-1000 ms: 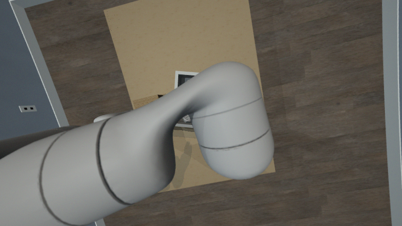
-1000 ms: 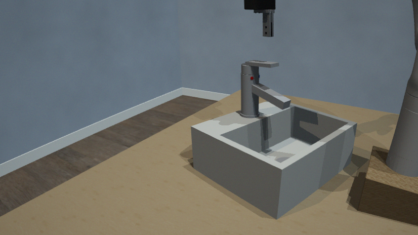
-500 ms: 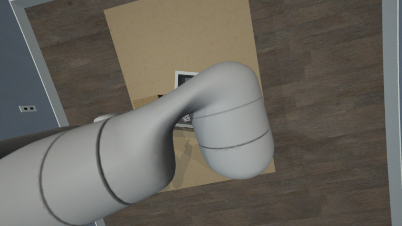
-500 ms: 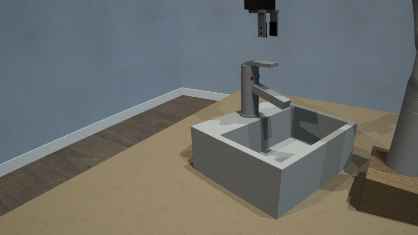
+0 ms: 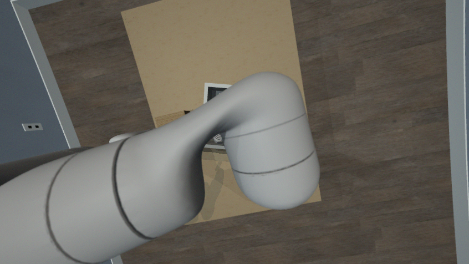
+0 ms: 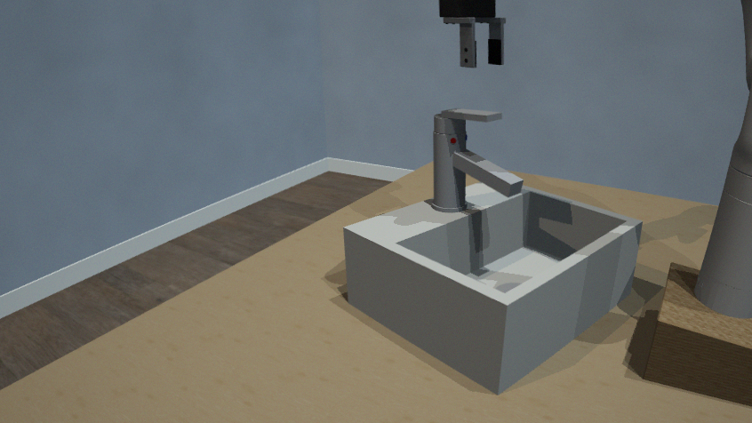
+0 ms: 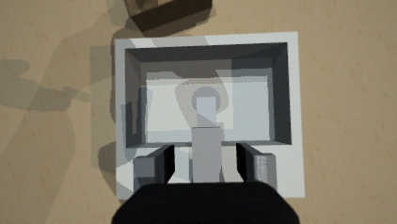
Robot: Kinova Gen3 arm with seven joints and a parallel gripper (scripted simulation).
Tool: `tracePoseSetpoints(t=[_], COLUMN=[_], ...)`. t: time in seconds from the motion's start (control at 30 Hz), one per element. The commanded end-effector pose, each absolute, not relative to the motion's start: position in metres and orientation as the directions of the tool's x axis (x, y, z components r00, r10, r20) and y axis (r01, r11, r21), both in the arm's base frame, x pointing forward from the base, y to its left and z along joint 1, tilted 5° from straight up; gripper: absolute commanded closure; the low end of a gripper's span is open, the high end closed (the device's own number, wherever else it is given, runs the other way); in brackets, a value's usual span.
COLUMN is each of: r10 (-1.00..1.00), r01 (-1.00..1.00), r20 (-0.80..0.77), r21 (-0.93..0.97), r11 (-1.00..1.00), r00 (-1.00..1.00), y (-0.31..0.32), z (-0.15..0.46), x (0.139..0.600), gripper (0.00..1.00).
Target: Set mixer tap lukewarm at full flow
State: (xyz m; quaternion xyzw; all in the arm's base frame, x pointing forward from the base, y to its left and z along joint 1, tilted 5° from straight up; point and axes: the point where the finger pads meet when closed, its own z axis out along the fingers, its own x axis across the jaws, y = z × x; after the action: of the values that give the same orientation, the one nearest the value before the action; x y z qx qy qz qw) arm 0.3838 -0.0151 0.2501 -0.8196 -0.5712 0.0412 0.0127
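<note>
Floorboards (image 6: 173, 247) fill the left, beside the tan surface (image 6: 220, 336). Toward the middle sits a grey basin (image 6: 420, 294) with the mixer tap (image 6: 448, 173) on its rear rim. Its lever (image 6: 471, 115) lies flat, pointing out over the spout (image 6: 489, 175). Directly above, clear of it, hangs the pincer (image 6: 481, 55), fingers spread wide, gripping nothing. Rightmost stands the arm (image 6: 733, 226).

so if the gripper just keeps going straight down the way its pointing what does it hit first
Probably the tap's lever. The open gripper hangs above it, and in the wrist view the lever sits between the fingers, so they may straddle it rather than strike it.
</note>
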Motion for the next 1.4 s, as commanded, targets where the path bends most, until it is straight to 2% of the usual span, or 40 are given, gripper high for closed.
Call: tracePoseSetpoints(t=[0.0, 1.37], r10=[0.937, 0.937], r01=[0.936, 0.935], r20=[-0.052, -0.053], r21=[-0.066, -0.066], r11=[-0.347, -0.347], r00=[0.344, 0.344], y=[-0.015, -0.015], z=[0.251, 0.221], x=[0.384, 0.381], gripper=[0.0, 0.0])
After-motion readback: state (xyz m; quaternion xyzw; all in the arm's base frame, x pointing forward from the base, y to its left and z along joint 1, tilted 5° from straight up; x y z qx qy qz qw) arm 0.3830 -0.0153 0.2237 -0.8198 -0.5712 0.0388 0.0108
